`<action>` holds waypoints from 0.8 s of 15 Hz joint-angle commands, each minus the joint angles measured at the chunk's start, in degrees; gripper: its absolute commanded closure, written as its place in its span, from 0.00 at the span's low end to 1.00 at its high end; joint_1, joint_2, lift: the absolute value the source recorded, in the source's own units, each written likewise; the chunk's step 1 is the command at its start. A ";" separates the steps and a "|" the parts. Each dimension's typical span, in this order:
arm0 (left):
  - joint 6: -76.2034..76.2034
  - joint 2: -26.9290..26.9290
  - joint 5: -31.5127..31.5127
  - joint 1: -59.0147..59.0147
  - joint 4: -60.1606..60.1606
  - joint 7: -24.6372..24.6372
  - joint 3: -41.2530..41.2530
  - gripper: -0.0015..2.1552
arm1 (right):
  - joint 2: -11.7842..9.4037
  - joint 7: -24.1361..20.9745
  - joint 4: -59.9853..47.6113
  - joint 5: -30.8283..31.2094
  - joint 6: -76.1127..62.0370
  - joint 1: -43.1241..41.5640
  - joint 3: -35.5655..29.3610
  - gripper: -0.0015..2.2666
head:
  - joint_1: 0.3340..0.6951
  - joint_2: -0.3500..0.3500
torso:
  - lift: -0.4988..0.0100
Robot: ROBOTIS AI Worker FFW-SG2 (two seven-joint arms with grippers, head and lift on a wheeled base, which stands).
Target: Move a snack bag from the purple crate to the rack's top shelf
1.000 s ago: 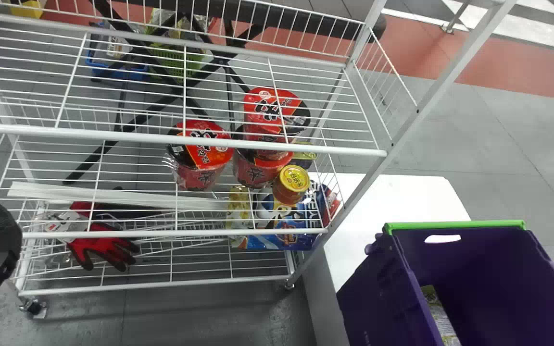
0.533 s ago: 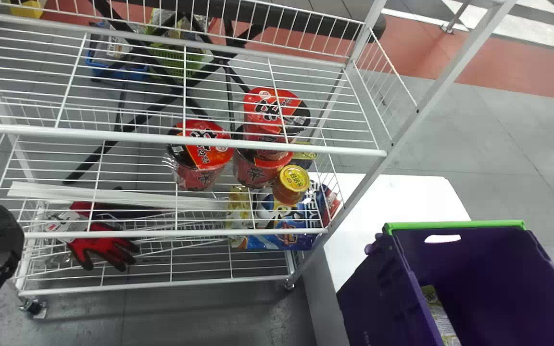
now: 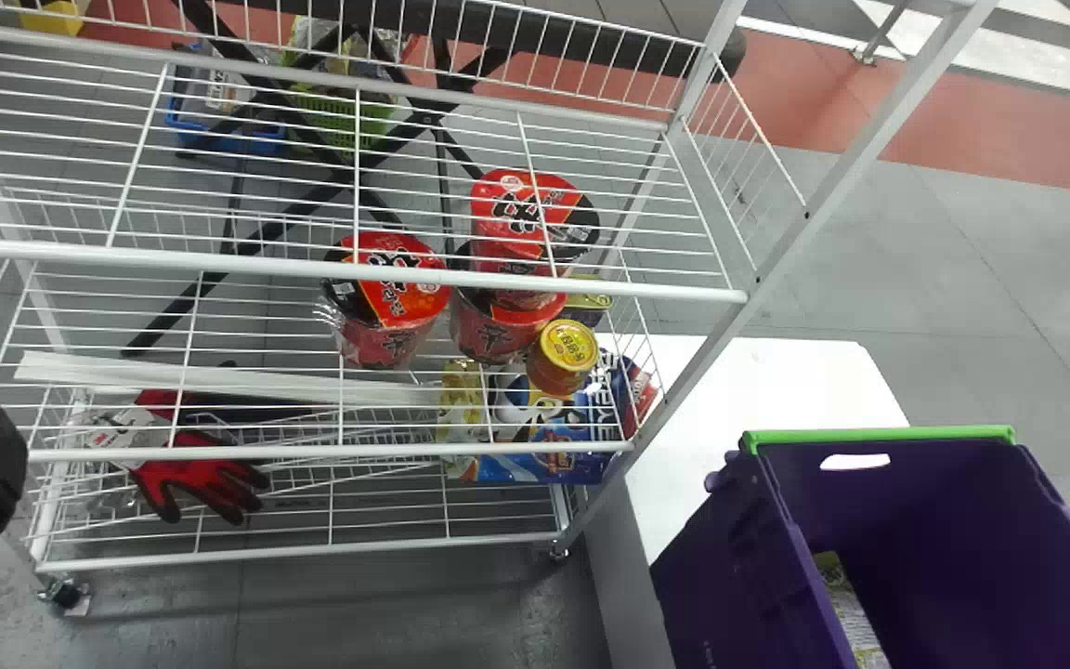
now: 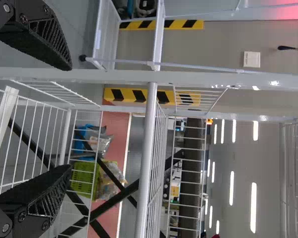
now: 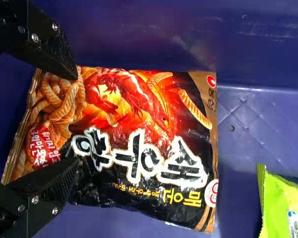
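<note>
Standing on grey floor (image 3: 386,609), rack (image 3: 312,268) beside white table (image 3: 758,386)

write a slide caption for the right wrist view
Right end effector, fingers open, over a red-and-black bag of curly snacks in the purple crate, a green packet nearby.

a reddish band (image 3: 1009,130) crosses the grey floor (image 3: 944,269) beyond a white table (image 3: 767,390), and strip lights (image 4: 253,208) glow.

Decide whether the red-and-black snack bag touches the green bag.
Apart. The right wrist view shows bare crate between the snack bag and the green bag.
</note>
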 commanded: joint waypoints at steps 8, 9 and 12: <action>0.14 -0.18 -0.20 0.48 0.08 0.00 -0.05 0.05 | -0.11 -4.64 0.00 1.63 3.17 -0.19 2.68 0.15 | 1.00 0.00 | 0.08; 0.14 -0.18 -0.20 0.48 0.08 0.00 -0.13 0.05 | -0.11 -4.64 0.00 1.63 3.35 -0.19 2.95 0.21 | 1.00 0.00 | 0.08; 0.14 0.00 -0.38 0.74 -0.10 0.09 -0.22 0.05 | -0.11 -4.73 -0.18 1.63 5.81 -0.36 3.74 0.39 | 1.00 0.00 | 0.08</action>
